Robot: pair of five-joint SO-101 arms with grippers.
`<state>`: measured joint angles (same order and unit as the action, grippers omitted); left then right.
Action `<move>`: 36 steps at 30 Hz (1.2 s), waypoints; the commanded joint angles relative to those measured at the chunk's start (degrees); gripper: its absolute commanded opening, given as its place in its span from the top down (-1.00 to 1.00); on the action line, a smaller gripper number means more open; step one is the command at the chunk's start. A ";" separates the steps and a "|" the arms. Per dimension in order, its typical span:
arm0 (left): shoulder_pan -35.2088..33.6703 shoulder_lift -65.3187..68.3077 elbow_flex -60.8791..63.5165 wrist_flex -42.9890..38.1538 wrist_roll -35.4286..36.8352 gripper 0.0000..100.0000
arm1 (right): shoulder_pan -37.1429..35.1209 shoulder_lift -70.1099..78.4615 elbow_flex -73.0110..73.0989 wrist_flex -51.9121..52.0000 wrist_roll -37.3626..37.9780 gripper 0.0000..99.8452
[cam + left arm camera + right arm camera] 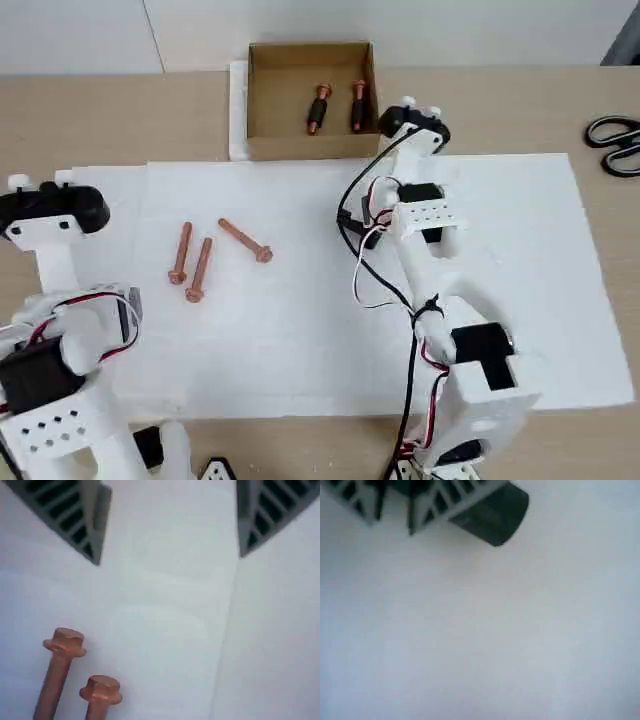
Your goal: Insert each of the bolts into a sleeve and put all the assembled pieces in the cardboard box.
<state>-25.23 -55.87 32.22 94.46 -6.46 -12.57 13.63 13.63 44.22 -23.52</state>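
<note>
Three bare copper bolts [202, 268] lie on the white sheet [300, 350], left of centre. Two of their heads [65, 642] show in the left wrist view, off to one side of my left gripper [170, 552], which hangs open over bare sheet with nothing between its fingers. My right gripper [395, 507] is shut on a black sleeve [492, 512] that sticks out sideways from its jaws, above the sheet. From above, that gripper [370, 232] sits near the sheet's middle, below the cardboard box [262, 100]. Two assembled pieces [318, 108] lie inside the box.
Black scissors [615, 142] lie on the wooden table at the far right. A white foam block [238, 110] stands against the box's left side. The left arm's body [55, 370] occupies the front left corner.
</note>
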 commanded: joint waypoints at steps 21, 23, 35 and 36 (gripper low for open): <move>-0.18 -0.70 0.04 -1.41 -0.26 0.66 | 3.03 -8.48 -5.45 3.82 4.48 0.90; -0.18 -0.70 0.04 -1.41 -0.26 0.66 | 4.88 -7.08 -6.33 3.82 4.40 0.85; -0.18 -0.70 0.04 -1.41 -0.26 0.66 | -0.22 -4.09 -7.12 13.14 4.22 0.78; -0.18 -0.70 0.04 -1.41 -0.26 0.66 | -0.92 -4.09 -7.12 13.32 4.22 0.79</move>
<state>-25.23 -55.87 32.22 94.20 -6.46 -11.78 9.85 9.58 56.26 -19.56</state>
